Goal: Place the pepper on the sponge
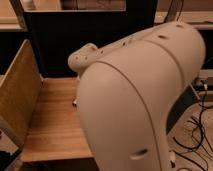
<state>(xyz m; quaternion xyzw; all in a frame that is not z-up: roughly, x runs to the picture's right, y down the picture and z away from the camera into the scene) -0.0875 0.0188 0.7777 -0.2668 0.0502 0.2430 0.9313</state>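
One arm, jaws and pepper apparently hidden

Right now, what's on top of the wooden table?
Bare wood shows on the left part of the table. The robot arm covers the rest, so the pepper, the sponge and the gripper, somewhere behind that arm, cannot be seen.
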